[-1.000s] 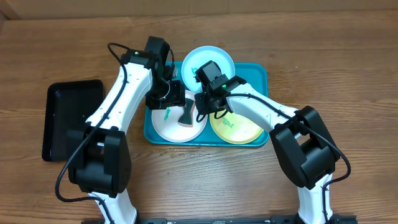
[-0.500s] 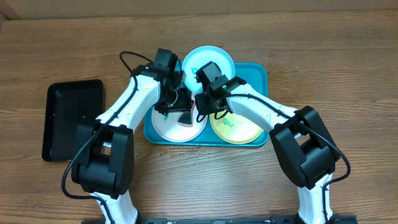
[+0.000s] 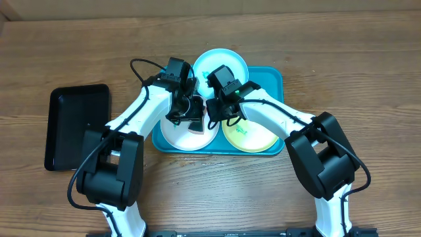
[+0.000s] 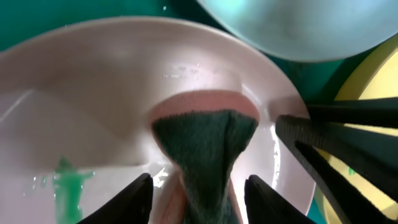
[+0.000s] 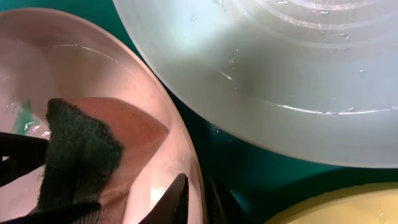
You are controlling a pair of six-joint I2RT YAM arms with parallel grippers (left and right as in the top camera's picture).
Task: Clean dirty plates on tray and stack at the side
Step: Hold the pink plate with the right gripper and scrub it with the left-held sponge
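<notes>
One black tray (image 3: 75, 125) far left, then one turquoise tray (image 3: 273, 82) carrying three plates: white plate (image 3: 174, 135), pale blue plate (image 3: 210, 62), yellow-green plate (image 3: 253, 135). Left gripper (image 4: 199, 186) straddles the one sponge (image 4: 205, 149) on white, jaws apart. Both wrist views show the right gripper (image 5: 196, 193) pinching white's rim.

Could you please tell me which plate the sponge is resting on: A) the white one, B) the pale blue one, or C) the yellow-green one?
A: in the left wrist view the sponge lies on the white plate.
</notes>
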